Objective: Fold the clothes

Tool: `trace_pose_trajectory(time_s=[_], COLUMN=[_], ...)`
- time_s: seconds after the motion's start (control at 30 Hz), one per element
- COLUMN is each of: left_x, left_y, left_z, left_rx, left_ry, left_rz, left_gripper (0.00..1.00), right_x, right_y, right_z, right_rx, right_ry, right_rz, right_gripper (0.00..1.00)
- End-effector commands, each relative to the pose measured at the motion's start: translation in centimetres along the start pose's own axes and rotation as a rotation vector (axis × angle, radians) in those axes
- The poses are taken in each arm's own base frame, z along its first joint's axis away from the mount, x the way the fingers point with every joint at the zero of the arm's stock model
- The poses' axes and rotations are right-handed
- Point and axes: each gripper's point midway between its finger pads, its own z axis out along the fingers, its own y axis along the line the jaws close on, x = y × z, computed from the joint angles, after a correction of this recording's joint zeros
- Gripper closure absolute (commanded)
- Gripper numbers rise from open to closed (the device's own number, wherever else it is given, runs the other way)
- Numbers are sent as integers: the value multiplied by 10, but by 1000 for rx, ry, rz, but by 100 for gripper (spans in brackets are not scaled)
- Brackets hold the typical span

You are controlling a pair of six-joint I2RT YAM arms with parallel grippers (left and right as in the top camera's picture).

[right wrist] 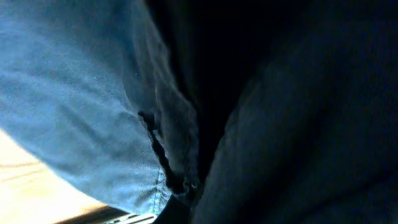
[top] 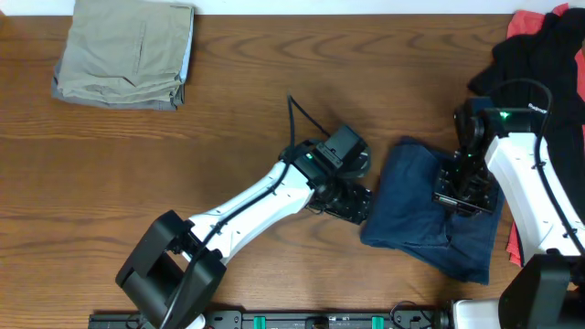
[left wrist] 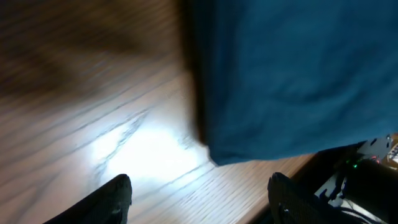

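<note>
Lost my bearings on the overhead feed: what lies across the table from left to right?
In order: folded khaki trousers → left end effector → navy garment → black and red clothes pile. The right end effector overlaps the garment, so it is left out.

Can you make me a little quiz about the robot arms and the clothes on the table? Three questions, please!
1. True or false: the left gripper is open and holds nothing.
2. Which one sits on the blue garment? A) left gripper B) right gripper
3. Fill in: the folded trousers at the far left are ____ coloured.

Key: 1 true. 2 B. 3 khaki.
</note>
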Motion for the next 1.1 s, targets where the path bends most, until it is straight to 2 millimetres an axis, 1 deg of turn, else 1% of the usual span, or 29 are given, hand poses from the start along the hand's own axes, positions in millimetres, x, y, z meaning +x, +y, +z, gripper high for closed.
trace_pose_trajectory(time_s=[0.0, 0.23, 0.37, 0.47, 0.53, 0.57, 0.63, 0.7, 0.73, 0.77, 0.8, 0.93, 1.07], left_x=[3, -1, -1, -1, -1, -1, -1, -1, -1, -1, -1, -1, -1], left_y=[-8, -25, -26, -26, -26, -26, -26, -26, -26, -26, -26, -26, -26], left_z=[8, 13, 13, 13, 13, 13, 13, 13, 13, 13, 13, 13, 13], left_rx=[10, 38, 39, 39, 39, 39, 39, 39, 39, 39, 39, 39, 39], left_ry=[12, -21, -21, -21, -21, -21, -21, -21, -21, -21, -21, -20, -21], left_rz=[40, 94, 98, 98, 98, 98, 98, 98, 98, 98, 98, 98, 98], left_gripper=[28, 29, 28, 29, 29, 29, 28, 29, 29, 28, 28, 28, 28], right_x=[-1, -13, -24, -29, -29, -28, -25, -23, -22, -22, -20, -9, -11], right_y=[-6, -18, -28, -39, -46, -49, -56, -61, -64, -66, -68, -79, -87], right_z=[8, 19, 25, 36, 46, 51, 61, 67, 68, 69, 68, 59, 45], right_rx=[-14, -37, -47, -31, -26, -22, -15, -16, -16, -18, -17, -6, -15], right_ry=[1, -13, -43, -59, -56, -53, -42, -29, -25, -21, -12, 44, 49], right_rz=[64, 208, 286, 355, 398, 416, 452, 477, 487, 499, 508, 547, 517], right_gripper=[99, 99, 99, 98, 99, 97, 89, 85, 79, 75, 72, 69, 67])
